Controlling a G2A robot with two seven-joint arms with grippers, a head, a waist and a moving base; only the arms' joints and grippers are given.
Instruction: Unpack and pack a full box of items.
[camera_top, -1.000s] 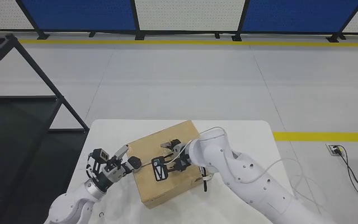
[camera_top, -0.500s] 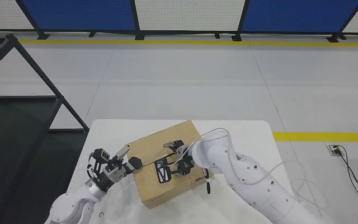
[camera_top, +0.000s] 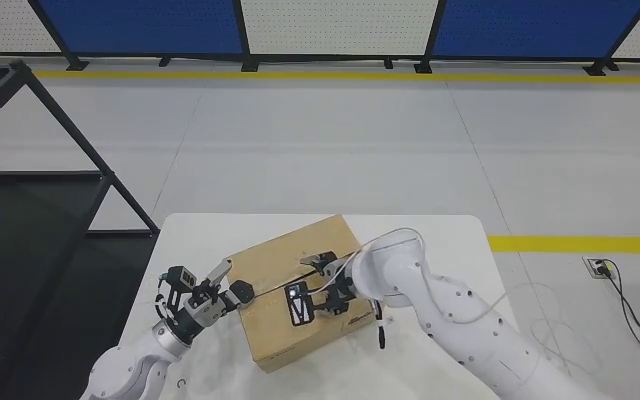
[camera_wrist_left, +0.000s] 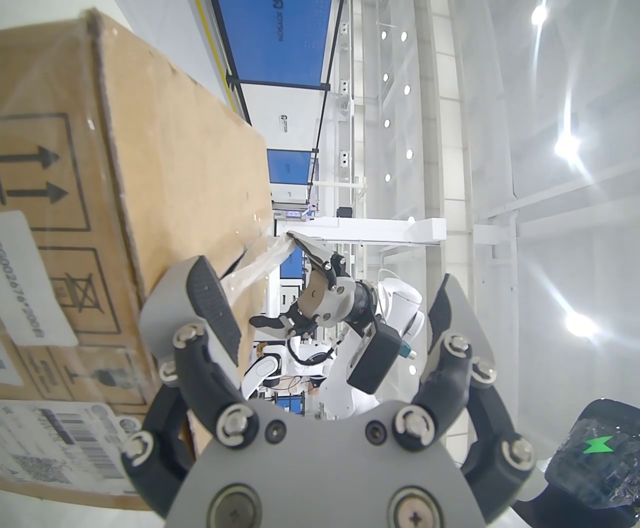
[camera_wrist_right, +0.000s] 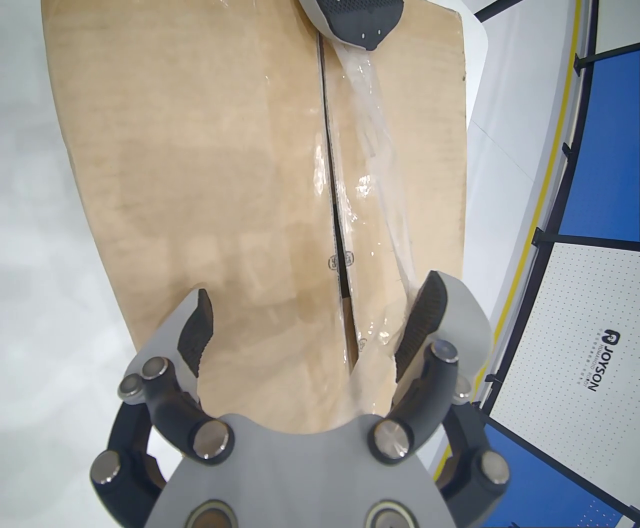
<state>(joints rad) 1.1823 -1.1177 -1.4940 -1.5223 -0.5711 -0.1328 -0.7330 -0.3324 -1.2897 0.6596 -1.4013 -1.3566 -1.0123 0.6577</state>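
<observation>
A closed cardboard box (camera_top: 272, 338) stands on the white table (camera_top: 440, 240). A strip of clear tape (camera_wrist_right: 378, 145) runs along its top seam (camera_wrist_right: 327, 165) and is partly peeled up. My right gripper (camera_top: 308, 285) hovers open over the box top (camera_wrist_right: 200, 150), and the loose tape reaches one of its fingers (camera_wrist_right: 425, 310). My left gripper (camera_top: 232, 280) is open at the box's left edge, with one finger (camera_wrist_left: 212, 300) beside the tape end (camera_wrist_left: 260, 260). That finger's pad (camera_wrist_right: 352, 15) touches the tape's far end in the right wrist view.
Printed labels (camera_wrist_left: 35, 280) cover the box side facing the left gripper. A black metal frame (camera_top: 70, 160) stands off the table's left side. Bare table lies to the right of the box and behind it.
My right gripper has slid a little to the right and nearer across the box top. The left arm and the box have stayed in place.
</observation>
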